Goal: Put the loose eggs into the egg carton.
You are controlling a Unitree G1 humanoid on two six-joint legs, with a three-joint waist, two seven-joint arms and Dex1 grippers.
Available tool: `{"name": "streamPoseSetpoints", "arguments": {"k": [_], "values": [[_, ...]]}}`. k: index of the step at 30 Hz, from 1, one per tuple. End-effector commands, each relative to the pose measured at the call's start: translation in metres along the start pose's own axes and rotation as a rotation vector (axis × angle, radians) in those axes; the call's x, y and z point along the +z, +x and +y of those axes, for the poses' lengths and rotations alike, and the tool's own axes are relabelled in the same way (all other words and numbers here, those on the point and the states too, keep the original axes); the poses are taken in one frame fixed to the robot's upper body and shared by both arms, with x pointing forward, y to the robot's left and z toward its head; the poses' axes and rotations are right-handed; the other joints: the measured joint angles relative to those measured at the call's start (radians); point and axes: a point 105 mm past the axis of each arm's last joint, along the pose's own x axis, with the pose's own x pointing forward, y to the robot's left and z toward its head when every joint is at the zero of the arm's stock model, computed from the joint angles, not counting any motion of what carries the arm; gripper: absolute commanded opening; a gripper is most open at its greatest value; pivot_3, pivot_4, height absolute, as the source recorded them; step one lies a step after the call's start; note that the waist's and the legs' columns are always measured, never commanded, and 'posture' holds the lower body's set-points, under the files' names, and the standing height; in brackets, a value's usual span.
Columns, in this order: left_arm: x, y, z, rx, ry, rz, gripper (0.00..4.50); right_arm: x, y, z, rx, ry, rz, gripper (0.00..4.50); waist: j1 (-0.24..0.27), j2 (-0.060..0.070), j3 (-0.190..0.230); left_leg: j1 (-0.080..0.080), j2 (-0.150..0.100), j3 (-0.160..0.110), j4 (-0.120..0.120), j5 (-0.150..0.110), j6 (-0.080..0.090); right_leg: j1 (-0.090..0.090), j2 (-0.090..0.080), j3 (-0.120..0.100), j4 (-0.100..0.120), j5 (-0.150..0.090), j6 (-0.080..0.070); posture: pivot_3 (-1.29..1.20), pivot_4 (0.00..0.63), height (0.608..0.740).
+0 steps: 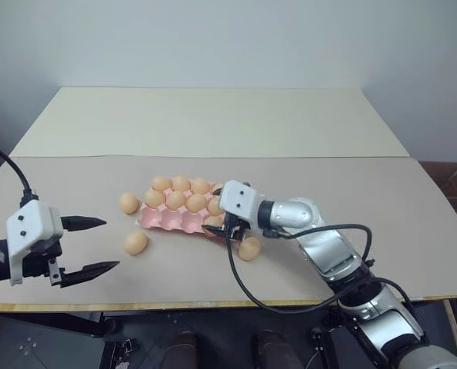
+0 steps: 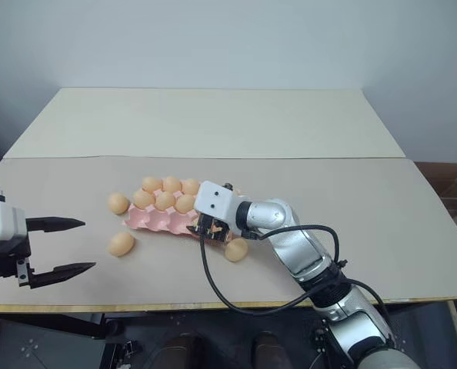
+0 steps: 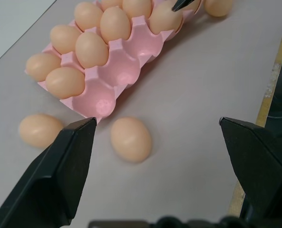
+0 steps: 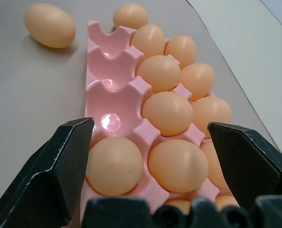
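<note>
Eggs (image 1: 135, 243), smooth and oval, lie on your table (image 1: 413, 215) beside the bumpy pink carton (image 1: 171, 221), which holds more eggs. Your right claw (image 4: 150, 156) is wide apart over the carton's near end, holding nothing. Your left claw (image 1: 90, 247) is wide apart too, empty, near two loose eggs.

A pink egg carton (image 2: 155, 221) lies on the tabletop (image 2: 351, 192), its far rows filled with tan eggs and the near row showing bare cups at its left. Three loose eggs lie outside it: one (image 2: 118, 203) just left of the carton, one (image 2: 121, 244) nearer the front edge, one (image 2: 236, 249) at the carton's right near corner. The right pincer (image 2: 207, 229) sits over the carton's right end, its fingers largely hidden beneath the wrist housing. The left pincer (image 2: 68, 247) hangs well left of the carton, fingers spread apart, nothing between them.
</note>
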Motion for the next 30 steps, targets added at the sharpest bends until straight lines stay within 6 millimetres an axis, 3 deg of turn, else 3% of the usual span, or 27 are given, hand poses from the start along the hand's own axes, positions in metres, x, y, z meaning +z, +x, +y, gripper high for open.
{"name": "streamPoseSetpoints", "arguments": {"k": [1,3,6,9,15,22,30], "values": [[0.005,-0.001,0.003,-0.005,0.040,-0.001,4.50,0.016,-0.047,-0.007,-0.004,-0.017,-0.039,4.46,0.004,0.000,0.000,0.000,0.000,0.000,0.000,0.000,0.000,0.001,0.000,0.000,-0.001,0.000,0.000,0.00,0.150,0.740],[0.005,-0.001,0.004,-0.007,0.041,0.001,4.50,0.014,-0.065,-0.006,0.018,-0.007,-0.015,4.46,0.005,0.000,0.000,0.000,-0.001,-0.001,0.000,0.000,0.000,0.001,-0.001,-0.001,-0.002,0.000,0.000,0.00,0.150,0.740],[0.003,-0.001,0.004,-0.014,0.037,0.003,4.50,-0.001,-0.111,0.002,0.114,-0.007,0.103,4.46,0.004,0.000,0.000,0.000,-0.001,-0.001,0.000,0.000,0.000,0.002,-0.001,-0.001,-0.002,0.000,0.000,0.00,0.150,0.740],[0.001,-0.001,0.004,-0.022,0.035,0.006,4.50,-0.010,-0.145,0.003,0.144,0.016,0.192,4.46,0.002,0.000,0.000,0.002,0.000,0.000,0.000,0.000,0.000,0.003,-0.001,-0.001,-0.002,0.000,0.000,0.00,0.150,0.740],[-0.004,-0.002,0.004,-0.031,0.028,0.016,4.50,-0.028,-0.186,-0.003,0.165,0.037,0.318,4.46,-0.006,0.000,0.000,0.005,0.001,0.001,0.000,0.000,0.000,0.004,0.001,0.000,-0.001,0.000,0.000,0.00,0.150,0.740],[-0.005,-0.003,0.002,-0.037,0.028,0.019,4.50,-0.037,-0.203,-0.007,0.180,0.026,0.365,4.46,-0.002,0.000,0.000,0.004,0.001,0.001,0.000,0.000,0.000,0.004,0.000,0.000,-0.002,0.000,0.000,0.00,0.150,0.740],[-0.004,-0.006,0.002,-0.030,0.032,0.023,4.50,-0.031,-0.184,-0.003,0.158,0.059,0.293,4.46,-0.002,0.000,0.000,0.004,0.001,0.001,0.000,0.000,0.000,0.004,0.000,0.000,-0.002,0.000,0.000,0.00,0.150,0.740]]}}
